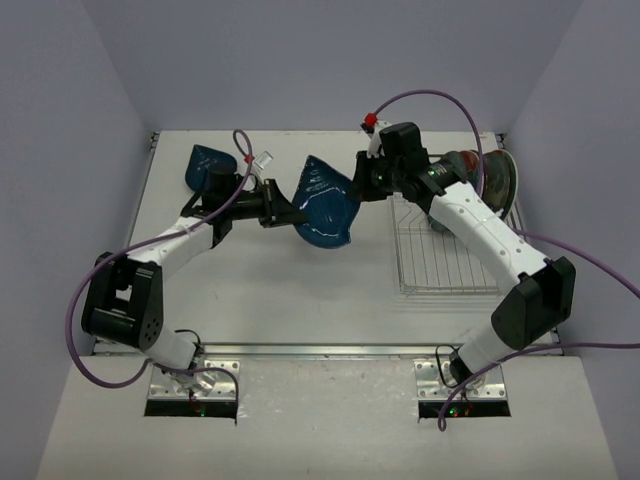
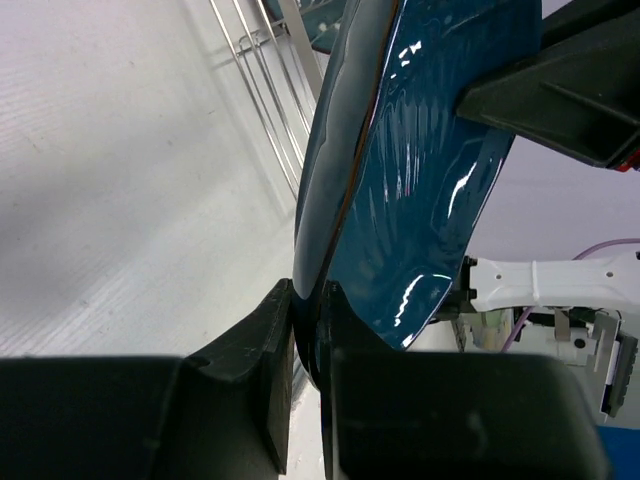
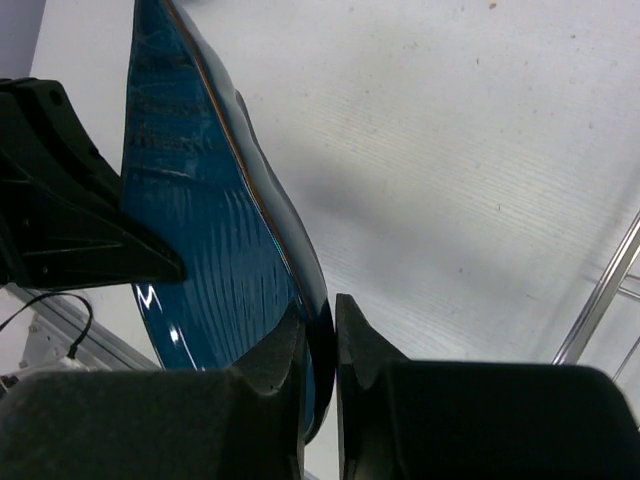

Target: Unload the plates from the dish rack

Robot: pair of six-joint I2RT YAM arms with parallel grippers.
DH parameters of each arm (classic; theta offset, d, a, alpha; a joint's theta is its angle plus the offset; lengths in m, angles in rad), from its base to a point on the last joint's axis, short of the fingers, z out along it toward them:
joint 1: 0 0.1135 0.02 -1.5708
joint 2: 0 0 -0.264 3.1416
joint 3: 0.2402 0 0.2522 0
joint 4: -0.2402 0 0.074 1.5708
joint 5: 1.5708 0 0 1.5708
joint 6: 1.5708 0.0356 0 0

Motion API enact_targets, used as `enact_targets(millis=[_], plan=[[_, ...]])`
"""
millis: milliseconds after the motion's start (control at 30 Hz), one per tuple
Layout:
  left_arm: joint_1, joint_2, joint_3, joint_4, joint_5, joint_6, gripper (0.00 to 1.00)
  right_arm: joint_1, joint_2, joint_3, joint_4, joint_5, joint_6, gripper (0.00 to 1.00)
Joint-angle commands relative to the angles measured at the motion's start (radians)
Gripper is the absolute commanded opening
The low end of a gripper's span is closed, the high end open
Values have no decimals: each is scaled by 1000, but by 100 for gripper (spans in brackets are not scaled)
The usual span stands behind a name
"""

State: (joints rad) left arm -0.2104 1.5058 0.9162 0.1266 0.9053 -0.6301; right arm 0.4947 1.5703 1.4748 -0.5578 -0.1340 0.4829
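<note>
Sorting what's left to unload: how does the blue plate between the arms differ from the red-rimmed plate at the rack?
The blue plate is dark blue, the red-rimmed plate red-edged. The blue plate is airborne, the left gripper's fingers shut on its rim; the red-rimmed plate stands in the dish rack. Both are on edge.

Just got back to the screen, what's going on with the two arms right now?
Both arms meet over a dark blue glossy shell-shaped plate, held up on edge between them. The left hand is shut on one side of its rim. The right hand straddles the opposite side, grip unclear. It looks like a hand-over. A second dark blue plate sits far left, and a red-rimmed plate stands in the silver wire dish rack.
</note>
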Motion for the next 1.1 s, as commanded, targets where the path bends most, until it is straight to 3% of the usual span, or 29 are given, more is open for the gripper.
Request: enact_targets(millis=[0, 67, 133, 233, 467, 867, 1067], plan=[[99, 26, 67, -13, 20, 75, 0, 7, -40, -1, 133, 26, 41, 63], [167, 54, 108, -64, 24, 109, 0, 5, -44, -11, 129, 67, 33, 87], [213, 94, 164, -150, 21, 161, 0, 5, -47, -18, 124, 116, 26, 99], [356, 152, 248, -228, -4, 209, 0, -2, -58, -35, 122, 132, 9, 99], [527, 366, 546, -373, -88, 288, 0, -5, -82, -63, 126, 159, -24, 99], [632, 757, 1056, -616, -143, 417, 0, -7, -93, -103, 137, 151, -50, 99], [654, 862, 1154, -656, -111, 431, 0, -8, -90, -110, 142, 146, -55, 99]])
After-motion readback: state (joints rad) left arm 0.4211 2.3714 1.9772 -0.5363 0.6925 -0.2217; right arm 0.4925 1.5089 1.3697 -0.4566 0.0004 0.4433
